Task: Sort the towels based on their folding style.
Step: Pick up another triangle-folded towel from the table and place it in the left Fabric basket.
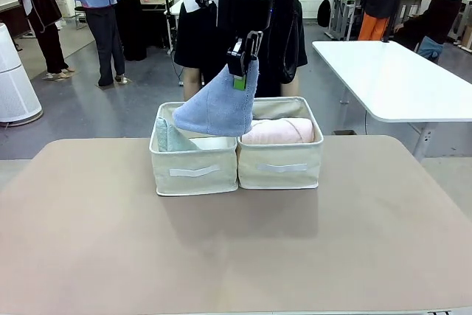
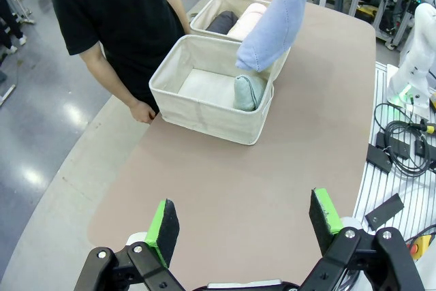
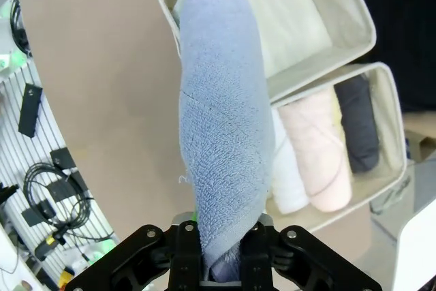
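The right gripper (image 1: 240, 71) is clamped on the narrow tip of the periwinkle cone towel (image 1: 217, 108), which hangs mostly over the left bin (image 1: 193, 171), where the teal cone (image 1: 169, 138) lies. Released here, it may catch the shared rim or tip onto the pink roll (image 1: 276, 132). The left gripper (image 2: 244, 217) hangs open above the worktop (image 2: 272, 168).

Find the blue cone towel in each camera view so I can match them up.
Front view: the blue towel hangs at centre, just above the bins.
Left wrist view: the blue towel is at upper right, over the bins.
Right wrist view: the blue towel runs up the middle from the bottom edge.
Shared landmark: the pink rolled towel lying in one bin.
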Tool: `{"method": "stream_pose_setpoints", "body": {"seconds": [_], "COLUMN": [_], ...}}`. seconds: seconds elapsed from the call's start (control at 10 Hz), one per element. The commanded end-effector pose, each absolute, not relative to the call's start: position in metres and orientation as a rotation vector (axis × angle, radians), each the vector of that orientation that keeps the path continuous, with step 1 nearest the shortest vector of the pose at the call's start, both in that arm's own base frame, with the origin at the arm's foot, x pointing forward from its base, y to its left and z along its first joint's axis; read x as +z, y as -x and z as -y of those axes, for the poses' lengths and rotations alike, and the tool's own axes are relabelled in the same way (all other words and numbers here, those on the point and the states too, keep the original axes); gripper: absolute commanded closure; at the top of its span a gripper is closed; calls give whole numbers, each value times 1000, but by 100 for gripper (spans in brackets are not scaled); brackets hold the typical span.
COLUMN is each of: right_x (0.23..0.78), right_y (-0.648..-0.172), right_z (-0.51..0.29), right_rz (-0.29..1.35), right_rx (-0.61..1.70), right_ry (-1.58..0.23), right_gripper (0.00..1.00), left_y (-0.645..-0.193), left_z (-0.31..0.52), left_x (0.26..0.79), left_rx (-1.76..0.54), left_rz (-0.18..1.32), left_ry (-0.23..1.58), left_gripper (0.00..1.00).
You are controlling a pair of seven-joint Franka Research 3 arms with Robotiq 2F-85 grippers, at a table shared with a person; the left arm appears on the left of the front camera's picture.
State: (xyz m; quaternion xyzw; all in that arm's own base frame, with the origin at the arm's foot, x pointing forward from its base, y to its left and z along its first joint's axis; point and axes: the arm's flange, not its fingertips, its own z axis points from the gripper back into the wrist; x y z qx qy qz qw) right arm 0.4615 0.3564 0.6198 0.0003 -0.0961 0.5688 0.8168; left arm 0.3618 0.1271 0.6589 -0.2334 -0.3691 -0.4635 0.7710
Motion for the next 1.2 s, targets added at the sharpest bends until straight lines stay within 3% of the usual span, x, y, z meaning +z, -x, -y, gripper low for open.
{"method": "stream_pose_setpoints", "body": {"seconds": [0.0, 0.6, 1.1], "right_x": [623, 609, 581], "right_y": [-492, -555, -570], "right_z": [-368, -413, -421], "right_rz": [258, 270, 222], "right_rx": [1328, 1486, 1597], "right_ry": [30, -34, -43], "right_gripper": [82, 82, 82], "left_y": [-360, -360, -360], "left_z": [-127, -127, -127], "left_x": [658, 658, 658], "left_rx": [-1019, -1019, -1019], "left_rz": [797, 797, 797], "left_ry": [505, 505, 505], "left_gripper": [0, 0, 0]}}
